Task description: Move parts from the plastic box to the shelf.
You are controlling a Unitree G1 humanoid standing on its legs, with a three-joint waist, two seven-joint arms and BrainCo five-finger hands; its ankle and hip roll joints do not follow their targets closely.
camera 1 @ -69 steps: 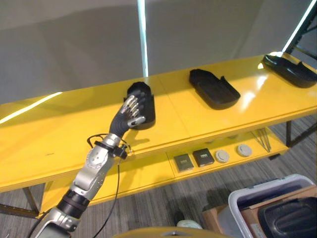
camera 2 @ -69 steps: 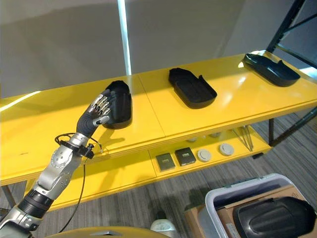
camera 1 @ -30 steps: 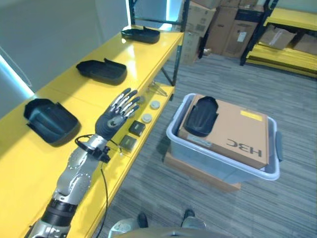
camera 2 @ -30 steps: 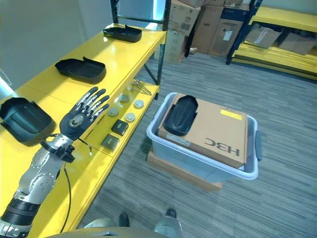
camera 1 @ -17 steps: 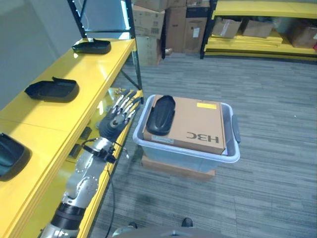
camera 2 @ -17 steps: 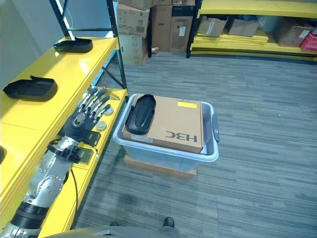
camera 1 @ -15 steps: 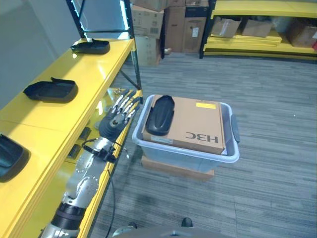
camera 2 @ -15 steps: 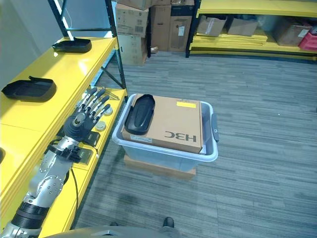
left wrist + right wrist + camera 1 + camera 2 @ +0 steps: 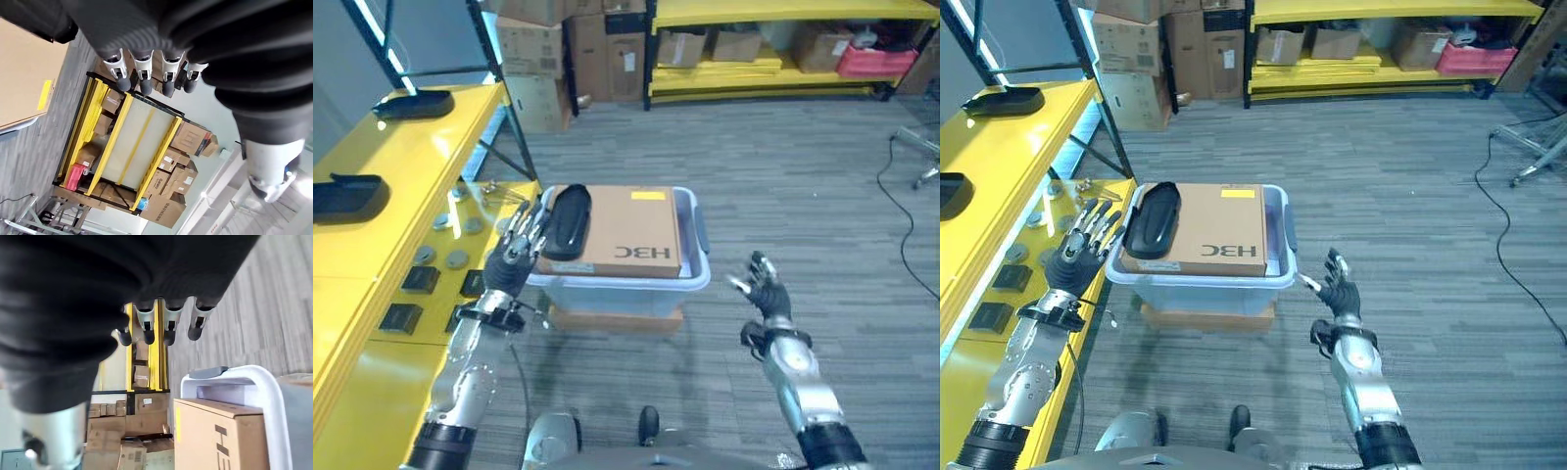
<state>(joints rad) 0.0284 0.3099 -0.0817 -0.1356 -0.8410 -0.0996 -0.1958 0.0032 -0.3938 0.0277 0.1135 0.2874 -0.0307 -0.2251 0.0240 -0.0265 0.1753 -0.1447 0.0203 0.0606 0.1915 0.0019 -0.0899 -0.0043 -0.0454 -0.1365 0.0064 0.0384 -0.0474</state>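
With both the left hand [image 9: 1080,253] and right hand [image 9: 1337,291] open and empty, note the black part [image 9: 1153,219] just beyond your left fingertips atop the cardboard carton [image 9: 1214,231] in the plastic box [image 9: 1278,274]: a careless reach may knock it off.

light: bright, even indoor lighting | glare: white sheen on the glossy yellow shelf top [image 9: 421,147] at left, glowing white light strip [image 9: 372,31] far left | shadow: soft patch on the grey carpet floor [image 9: 607,348], near side of the clear plastic box [image 9: 626,284]
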